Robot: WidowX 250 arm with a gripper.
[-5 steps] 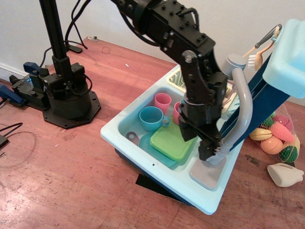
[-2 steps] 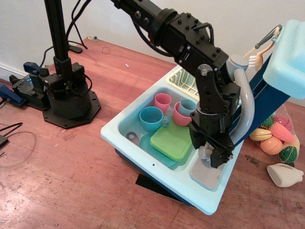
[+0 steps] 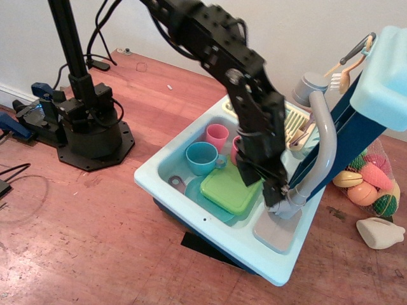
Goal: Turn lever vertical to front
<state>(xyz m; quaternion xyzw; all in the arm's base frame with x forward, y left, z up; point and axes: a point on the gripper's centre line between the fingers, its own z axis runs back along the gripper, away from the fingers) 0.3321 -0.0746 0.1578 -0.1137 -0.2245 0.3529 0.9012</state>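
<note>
The tool [image 3: 275, 194] is set low against the rounded grey base of the toy tap [image 3: 289, 206], at the sink's [image 3: 191, 143] near right corner, presumably to reach the lever [image 3: 284, 189], seen only as a thin grey stub; whether the tool grips it cannot be told.
</note>
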